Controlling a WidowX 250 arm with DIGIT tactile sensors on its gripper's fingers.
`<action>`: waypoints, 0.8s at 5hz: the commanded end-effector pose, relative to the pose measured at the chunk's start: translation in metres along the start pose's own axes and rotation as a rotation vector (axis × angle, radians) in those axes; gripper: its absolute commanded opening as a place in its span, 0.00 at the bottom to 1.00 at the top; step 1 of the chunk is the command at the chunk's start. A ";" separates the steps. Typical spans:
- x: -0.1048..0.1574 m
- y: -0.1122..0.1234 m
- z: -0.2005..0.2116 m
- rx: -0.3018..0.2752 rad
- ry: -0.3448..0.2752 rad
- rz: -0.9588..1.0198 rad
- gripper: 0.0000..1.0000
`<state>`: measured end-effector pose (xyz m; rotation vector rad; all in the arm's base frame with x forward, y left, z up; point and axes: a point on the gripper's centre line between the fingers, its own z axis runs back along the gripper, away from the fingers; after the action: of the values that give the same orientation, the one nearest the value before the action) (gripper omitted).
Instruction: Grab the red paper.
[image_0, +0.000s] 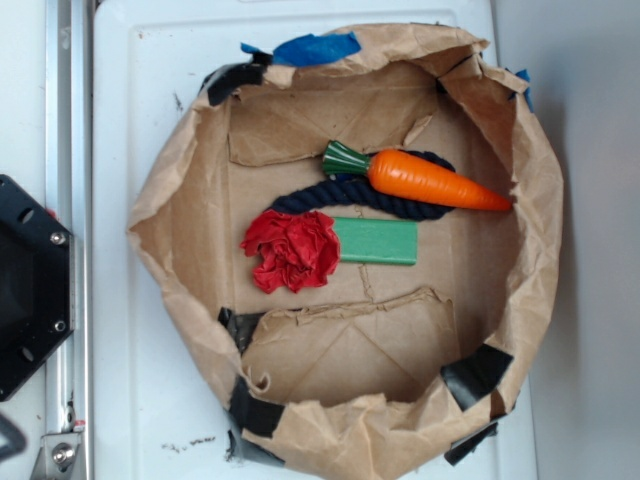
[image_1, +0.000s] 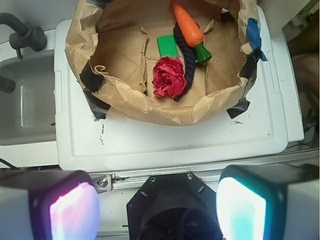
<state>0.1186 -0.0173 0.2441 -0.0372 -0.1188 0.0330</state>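
Note:
The red paper (image_0: 291, 249) (image_1: 170, 77) is a crumpled, rose-like wad lying on the floor of a brown paper-lined box (image_0: 160, 190) (image_1: 82, 45). It touches the left end of a flat green block (image_0: 377, 241) (image_1: 167, 45). My gripper (image_1: 157, 210) shows only in the wrist view, at the bottom edge, high above the robot's base and well short of the box. Its two glowing pads (image_1: 75, 210) stand far apart with nothing between them.
An orange toy carrot (image_0: 435, 180) (image_1: 187, 24) with a green top lies on a dark blue rope (image_0: 350, 192) (image_1: 187, 55) behind the block. The box walls rise around everything. The black robot base (image_0: 30, 285) (image_1: 172, 210) and a metal rail (image_0: 62, 120) lie left of the box.

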 end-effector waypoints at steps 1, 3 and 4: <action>0.000 0.000 0.000 0.000 0.000 0.000 1.00; 0.051 0.000 -0.014 0.024 0.031 0.052 1.00; 0.071 0.000 -0.021 0.021 0.041 0.048 1.00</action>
<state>0.1884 -0.0185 0.2193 -0.0160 -0.0305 0.0621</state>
